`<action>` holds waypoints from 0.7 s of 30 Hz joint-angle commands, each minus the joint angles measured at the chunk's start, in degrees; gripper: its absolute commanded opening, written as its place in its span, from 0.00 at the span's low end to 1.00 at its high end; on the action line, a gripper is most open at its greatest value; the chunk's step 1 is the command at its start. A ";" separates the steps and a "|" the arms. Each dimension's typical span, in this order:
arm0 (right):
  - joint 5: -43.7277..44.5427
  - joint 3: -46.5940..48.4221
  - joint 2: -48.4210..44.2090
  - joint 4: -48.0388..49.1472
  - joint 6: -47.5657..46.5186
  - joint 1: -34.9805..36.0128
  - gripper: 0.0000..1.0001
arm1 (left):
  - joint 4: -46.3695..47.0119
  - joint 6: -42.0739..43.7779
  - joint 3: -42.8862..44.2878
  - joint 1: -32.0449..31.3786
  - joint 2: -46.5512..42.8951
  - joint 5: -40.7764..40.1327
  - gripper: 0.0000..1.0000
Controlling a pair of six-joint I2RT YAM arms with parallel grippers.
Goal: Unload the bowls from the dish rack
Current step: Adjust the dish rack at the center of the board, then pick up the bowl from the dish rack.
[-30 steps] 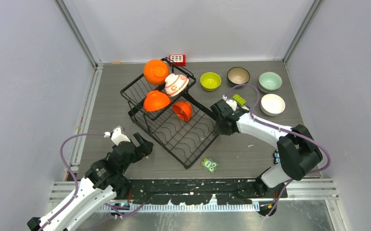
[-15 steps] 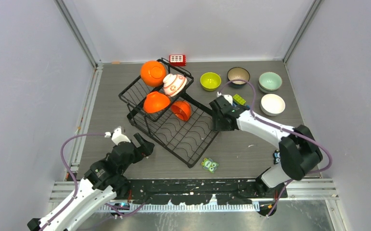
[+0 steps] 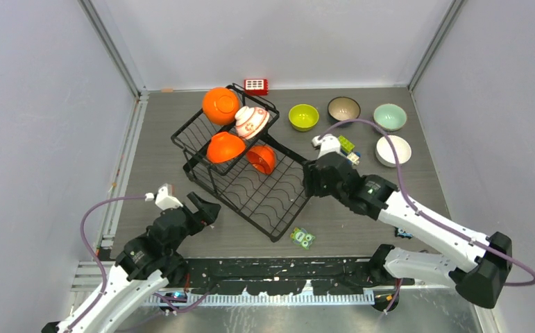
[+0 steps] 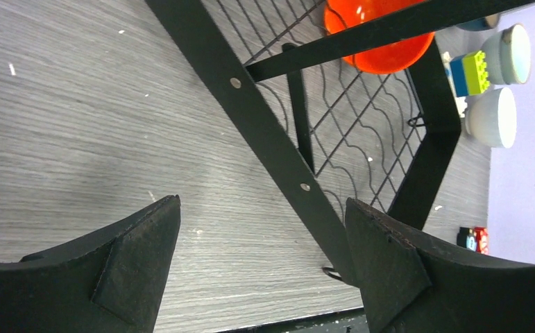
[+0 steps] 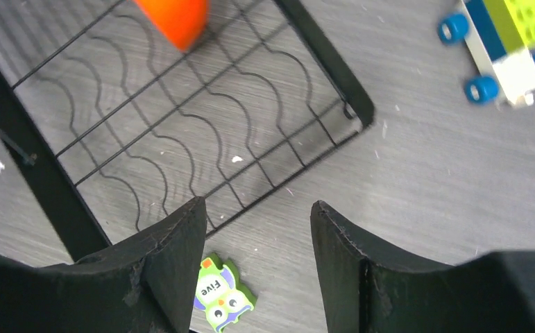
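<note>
right gripper (image 3: 310,182), parted and empty, hovers at the dish rack's (image 3: 264,198) right edge.

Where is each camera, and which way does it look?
Top external: above, behind the arms, looking down at the table and dish rack; both arms show.
Left wrist: on the left arm, facing the rack's frame and an orange bowl past its right pincer.
Right wrist: on the right arm, looking down at owl toy and toy car past its right pincer.
Shared: all see the dish rack.
</note>
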 commanded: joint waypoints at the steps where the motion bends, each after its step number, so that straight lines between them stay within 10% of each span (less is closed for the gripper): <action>1: 15.11 -0.04 2.71 10.35 -8.99 10.50 0.61 | -3.27 -0.78 2.95 0.28 1.05 -2.50 0.89; 8: 24.42 -13.37 9.84 52.50 -26.63 17.20 0.60 | -7.59 -0.76 6.13 0.32 0.43 -3.03 0.89; 21: 29.25 -7.51 33.00 72.80 -41.10 18.39 0.61 | -10.99 -0.65 6.84 0.28 -4.26 -4.10 0.89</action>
